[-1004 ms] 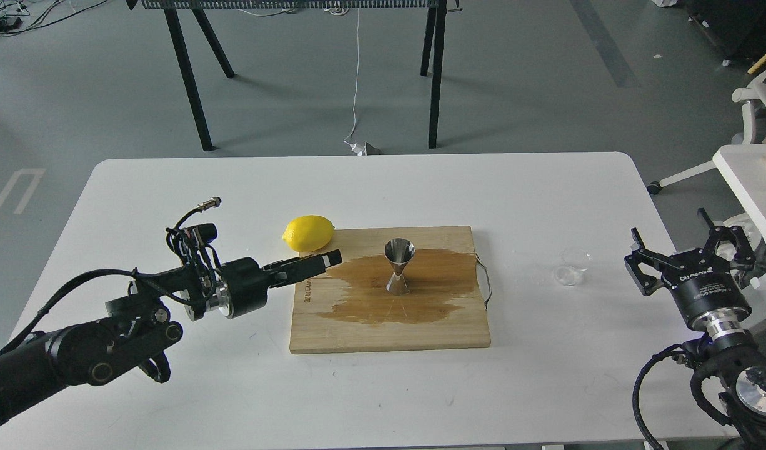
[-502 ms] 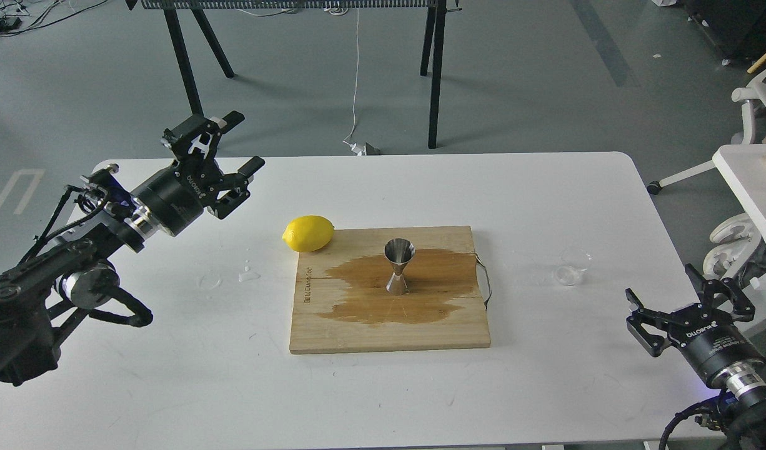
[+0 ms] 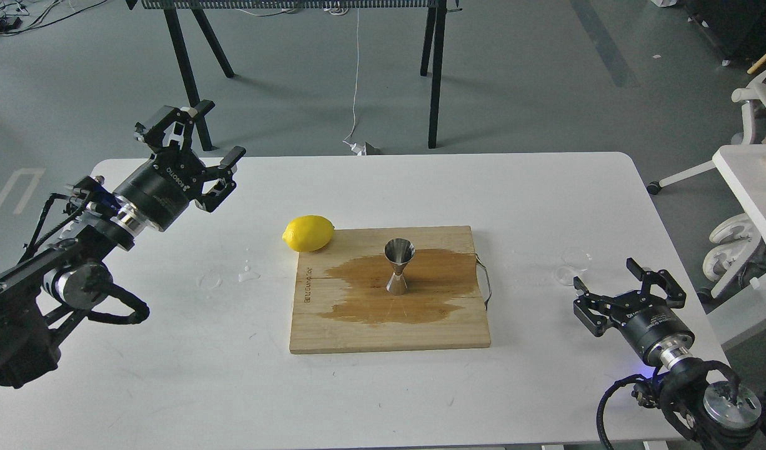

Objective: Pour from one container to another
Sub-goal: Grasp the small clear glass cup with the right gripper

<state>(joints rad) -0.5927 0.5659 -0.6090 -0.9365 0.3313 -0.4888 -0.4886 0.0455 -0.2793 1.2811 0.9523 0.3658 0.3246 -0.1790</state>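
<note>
Jigger (image 3: 399, 266) upright on the wooden board (image 3: 389, 325), standing in a dark wet stain (image 3: 395, 294). Lemon (image 3: 308, 233) touching the board's far-left corner. Clear cup (image 3: 570, 265) on the table (image 3: 383, 181) right of the board, well apart from the jigger. Right gripper (image 3: 626, 284) just beside the cup, fingers spread, holding nothing. Left gripper (image 3: 192, 134) raised over the table's far-left corner, fingers apart, empty. Small water drops (image 3: 248, 273) left of the board.
</note>
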